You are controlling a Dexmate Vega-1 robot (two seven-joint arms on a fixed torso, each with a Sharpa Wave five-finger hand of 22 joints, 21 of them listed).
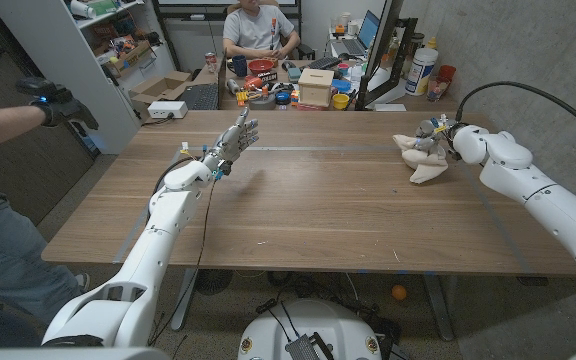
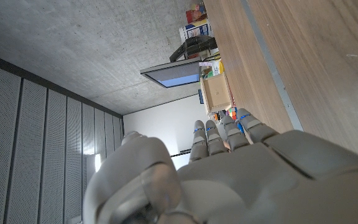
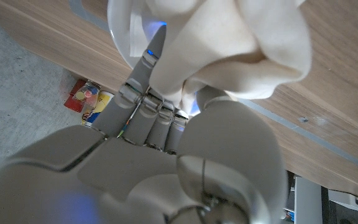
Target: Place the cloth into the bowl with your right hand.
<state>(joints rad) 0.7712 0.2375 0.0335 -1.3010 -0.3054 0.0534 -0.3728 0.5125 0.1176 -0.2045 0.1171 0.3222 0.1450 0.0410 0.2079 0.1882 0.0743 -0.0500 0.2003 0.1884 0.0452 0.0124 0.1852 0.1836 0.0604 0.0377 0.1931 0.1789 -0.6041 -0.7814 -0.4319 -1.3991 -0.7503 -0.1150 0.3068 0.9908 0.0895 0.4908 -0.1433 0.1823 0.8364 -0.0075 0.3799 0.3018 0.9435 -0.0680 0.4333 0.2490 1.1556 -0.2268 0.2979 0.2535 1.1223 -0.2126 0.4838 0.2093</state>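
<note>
The right hand [image 1: 436, 137] holds one soft cream cloth [image 1: 423, 157] over one white round bowl [image 3: 129, 31] at the far right of the brown wooden table [image 1: 328, 215], while the left hand [image 1: 236, 139] is raised with fingers spread, holding nothing.

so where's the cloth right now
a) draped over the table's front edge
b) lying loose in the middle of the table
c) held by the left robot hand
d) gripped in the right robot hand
d, the cream cloth is bunched in the fingers of the right robot hand at the table's far right, and the right wrist view shows those fingers closed on it; the left robot hand is raised and holds nothing.
</note>
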